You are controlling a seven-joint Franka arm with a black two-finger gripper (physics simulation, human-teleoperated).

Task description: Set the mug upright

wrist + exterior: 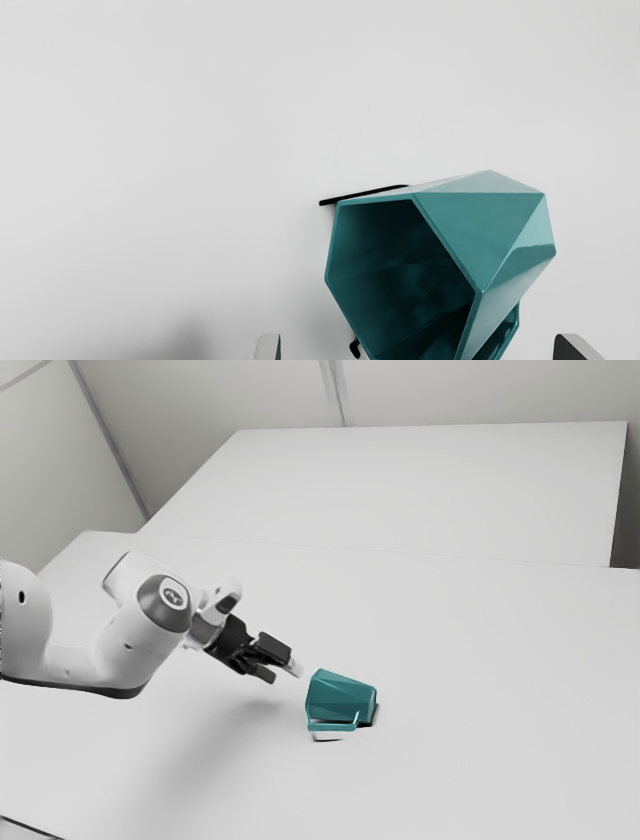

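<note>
Mug lying on its side, mouth toward the black gripper, which hangs apart at the mug's 10 o'clock in the exterior view, 2 fingers spread. Likely step: the approach; next, a grip on the mug, then a turn mouth-up. Glossy teal, flat angular facets; handle near 6 o'clock; smooth white table beneath.

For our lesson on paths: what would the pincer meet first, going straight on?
Probably the teal mug, lying on its side, its mouth toward the pincer; depth is unclear, so the table might come first.
</note>
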